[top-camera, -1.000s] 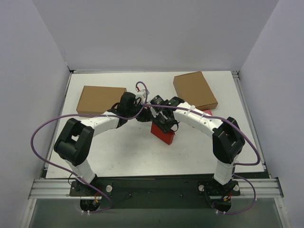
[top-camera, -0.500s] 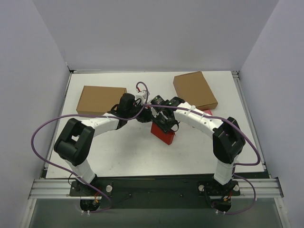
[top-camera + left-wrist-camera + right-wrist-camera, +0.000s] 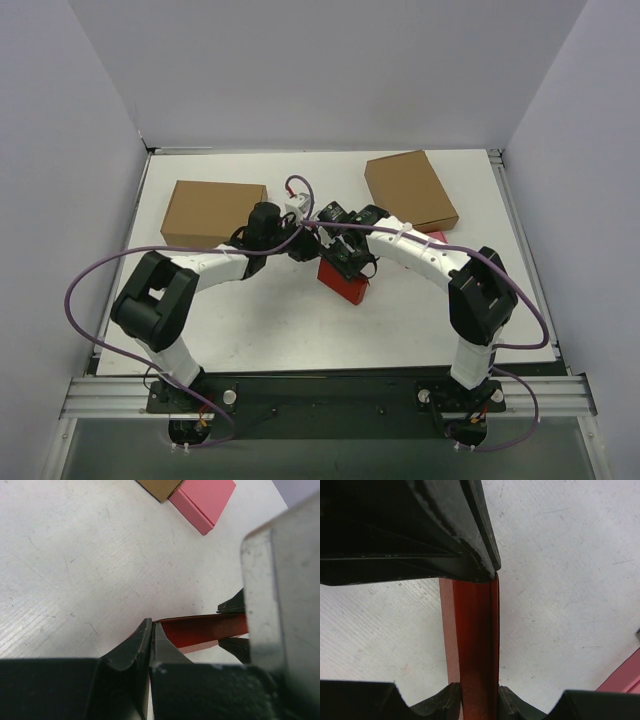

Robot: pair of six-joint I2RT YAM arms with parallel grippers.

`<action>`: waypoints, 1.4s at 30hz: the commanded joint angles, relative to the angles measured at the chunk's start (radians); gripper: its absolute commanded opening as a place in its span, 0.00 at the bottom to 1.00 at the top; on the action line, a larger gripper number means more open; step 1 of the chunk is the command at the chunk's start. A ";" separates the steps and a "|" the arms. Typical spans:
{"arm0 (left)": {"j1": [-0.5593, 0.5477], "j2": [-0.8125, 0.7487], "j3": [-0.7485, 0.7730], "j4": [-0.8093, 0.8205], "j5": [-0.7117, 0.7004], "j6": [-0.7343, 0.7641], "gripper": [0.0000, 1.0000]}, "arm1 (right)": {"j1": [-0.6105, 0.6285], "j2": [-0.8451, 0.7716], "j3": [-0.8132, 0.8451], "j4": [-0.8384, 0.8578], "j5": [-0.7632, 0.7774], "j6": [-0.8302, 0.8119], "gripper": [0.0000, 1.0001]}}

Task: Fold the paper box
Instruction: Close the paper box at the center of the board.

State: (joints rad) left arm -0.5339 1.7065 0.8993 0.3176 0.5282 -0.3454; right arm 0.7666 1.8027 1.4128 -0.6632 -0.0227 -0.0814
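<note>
White table is carrying the paper box at its centre, where it is staying put. The left gripper, pinching a flap edge, is shifting only slightly, and the right gripper is clamping a wall, so the fold is barely advancing.

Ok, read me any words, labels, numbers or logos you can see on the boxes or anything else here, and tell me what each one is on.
There is no readable text in any of these views.
The paper box, the left brown box, the right brown box and the pink box all show plain, unprinted faces.
</note>
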 commanded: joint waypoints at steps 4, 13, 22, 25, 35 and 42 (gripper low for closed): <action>-0.035 0.005 -0.123 -0.074 0.024 0.101 0.00 | -0.007 -0.032 -0.005 0.093 0.069 0.012 0.15; -0.055 0.016 -0.180 -0.011 -0.002 0.080 0.00 | -0.009 -0.031 -0.002 0.094 0.073 0.015 0.15; -0.081 0.036 -0.198 0.055 -0.023 0.040 0.00 | -0.009 -0.022 0.000 0.094 0.066 0.019 0.15; -0.087 0.041 -0.198 0.061 -0.023 0.037 0.00 | -0.009 -0.019 0.002 0.093 0.061 0.022 0.15; -0.097 0.050 -0.238 0.037 -0.056 0.089 0.00 | -0.009 -0.020 0.000 0.094 0.060 0.020 0.15; -0.115 0.039 -0.261 0.002 -0.128 0.098 0.00 | -0.009 -0.022 0.002 0.094 0.067 0.019 0.15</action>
State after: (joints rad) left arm -0.5705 1.6852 0.7361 0.6075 0.4339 -0.3782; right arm 0.7727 1.8027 1.4002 -0.6632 -0.0208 -0.1093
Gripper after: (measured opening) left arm 0.083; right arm 0.306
